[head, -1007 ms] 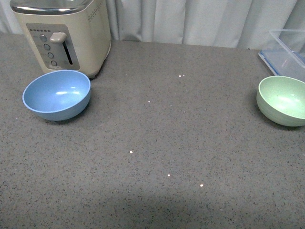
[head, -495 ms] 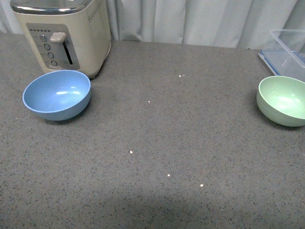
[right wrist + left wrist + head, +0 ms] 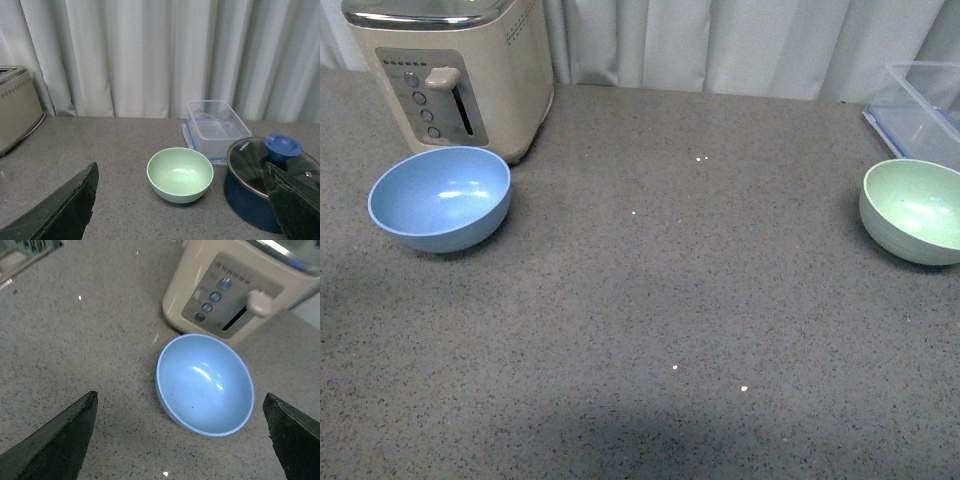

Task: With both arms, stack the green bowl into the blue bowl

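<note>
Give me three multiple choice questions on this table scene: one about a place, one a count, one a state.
1. What stands just behind the blue bowl? A. toaster B. kettle C. lamp
2. How many bowls sit on the table? A. one B. two C. three
3. How is the left claw? A. shut on the blue bowl B. open, empty C. shut on the toaster

1 A: the toaster rises right behind it.
2 B: only the blue bowl and the green bowl.
3 B: it stands wide open, holding nothing.
</note>
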`<action>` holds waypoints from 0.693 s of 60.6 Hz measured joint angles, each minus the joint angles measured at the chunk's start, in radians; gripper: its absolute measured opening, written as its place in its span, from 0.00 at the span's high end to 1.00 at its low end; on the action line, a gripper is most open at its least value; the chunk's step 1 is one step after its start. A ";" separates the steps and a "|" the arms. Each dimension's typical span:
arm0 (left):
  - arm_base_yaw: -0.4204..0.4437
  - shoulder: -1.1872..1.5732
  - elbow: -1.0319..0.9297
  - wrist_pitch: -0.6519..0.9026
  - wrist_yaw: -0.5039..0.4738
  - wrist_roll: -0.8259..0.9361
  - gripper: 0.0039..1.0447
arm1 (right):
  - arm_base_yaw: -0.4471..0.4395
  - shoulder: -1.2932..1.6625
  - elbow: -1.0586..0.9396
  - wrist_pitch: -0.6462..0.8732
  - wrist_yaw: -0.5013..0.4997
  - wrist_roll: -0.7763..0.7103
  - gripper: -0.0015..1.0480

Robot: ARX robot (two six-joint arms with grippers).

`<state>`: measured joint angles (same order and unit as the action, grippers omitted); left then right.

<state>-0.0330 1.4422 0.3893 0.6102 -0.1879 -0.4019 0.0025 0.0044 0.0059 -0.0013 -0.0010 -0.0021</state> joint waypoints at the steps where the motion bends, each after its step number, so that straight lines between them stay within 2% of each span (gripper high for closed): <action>1: -0.002 0.021 0.010 0.001 -0.003 -0.003 0.06 | 0.000 0.000 0.000 0.000 0.000 0.000 0.09; 9: -0.032 0.211 0.109 0.006 -0.019 -0.035 0.06 | 0.000 0.000 0.000 0.000 0.000 0.000 0.09; 19: -0.060 0.351 0.230 -0.063 -0.046 -0.087 0.06 | 0.000 0.000 0.000 0.000 0.000 0.000 0.09; 42: -0.025 0.533 0.412 -0.198 -0.045 -0.125 0.06 | 0.000 0.000 0.000 0.000 0.000 0.000 0.09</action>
<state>-0.0578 1.9755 0.8009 0.4118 -0.2333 -0.5266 0.0025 0.0044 0.0059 -0.0013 -0.0010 -0.0017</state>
